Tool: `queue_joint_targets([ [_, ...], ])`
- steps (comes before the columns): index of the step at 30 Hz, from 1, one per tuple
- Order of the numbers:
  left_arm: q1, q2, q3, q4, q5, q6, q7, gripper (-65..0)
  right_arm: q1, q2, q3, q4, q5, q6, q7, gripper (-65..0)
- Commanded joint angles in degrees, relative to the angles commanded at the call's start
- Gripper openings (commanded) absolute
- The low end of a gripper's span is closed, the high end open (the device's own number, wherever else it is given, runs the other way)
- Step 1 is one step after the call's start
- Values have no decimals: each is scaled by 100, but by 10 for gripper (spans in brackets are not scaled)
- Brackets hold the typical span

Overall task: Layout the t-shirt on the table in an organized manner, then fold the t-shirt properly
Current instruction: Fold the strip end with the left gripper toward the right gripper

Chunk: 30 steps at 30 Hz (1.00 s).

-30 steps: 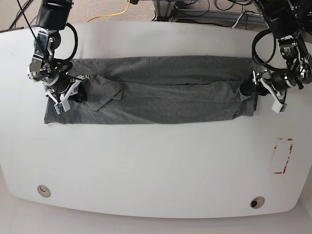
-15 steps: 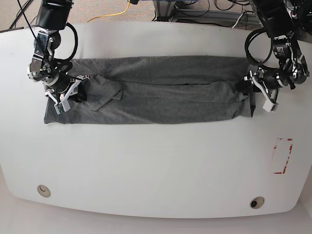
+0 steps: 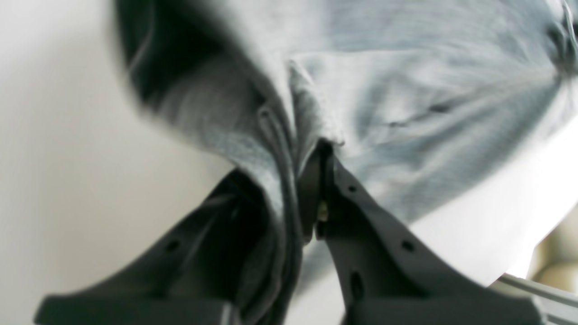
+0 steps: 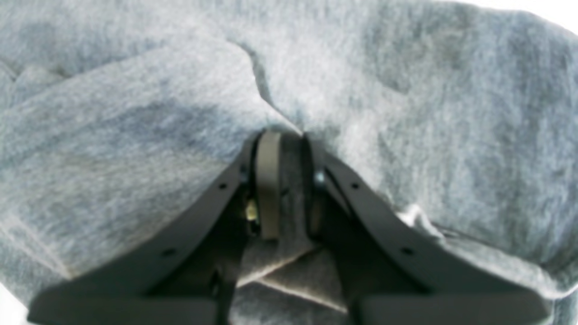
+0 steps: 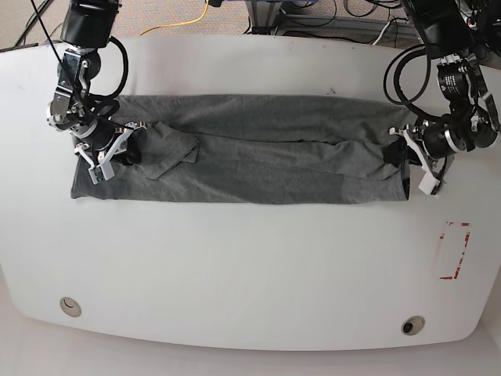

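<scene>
The grey t-shirt (image 5: pixel 258 149) lies as a long folded band across the white table (image 5: pixel 250 258). At the band's right end my left gripper (image 5: pixel 404 159) is shut on the t-shirt's edge; in the left wrist view the cloth (image 3: pixel 406 104) is pinched between the dark fingers (image 3: pixel 356 212) and hangs lifted off the table. At the left end my right gripper (image 5: pixel 117 153) is shut on a fold of the t-shirt (image 4: pixel 135 117), its fingers (image 4: pixel 268 180) pressed around a thin layer.
A red dashed rectangle mark (image 5: pixel 454 251) is on the table at the right. Two round holes (image 5: pixel 70 306) (image 5: pixel 412 324) sit near the front edge. Cables (image 5: pixel 313 16) lie on the floor beyond the far edge.
My left gripper has moved toward the front with the t-shirt's right end, pulling that edge down and straightening it. The right gripper has stayed in place.
</scene>
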Motion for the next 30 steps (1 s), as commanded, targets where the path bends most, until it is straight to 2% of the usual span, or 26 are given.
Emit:
queue_joint_targets([
  [2, 0, 18, 290, 141, 0, 0, 0, -615, 0, 0, 0, 0, 0, 0, 0, -569],
  [4, -9, 176, 651, 176, 0, 0, 0, -615, 0, 0, 0, 0, 0, 0, 0, -569],
  [9, -202, 536, 905, 158, 0, 0, 0, -615, 0, 0, 0, 0, 0, 0, 0, -569],
  [20, -475, 1626, 1433, 53, 26, 0, -9, -614, 0, 0, 0, 0, 9, 0, 0, -569],
  [25, -642, 1899, 1653, -413, 26, 0, -26, -614, 0, 0, 0, 0, 18, 0, 0, -569],
  [30, -818, 2031, 1679, -826, 26, 0, -35, -601, 0, 0, 0, 9, 18, 0, 0, -569],
])
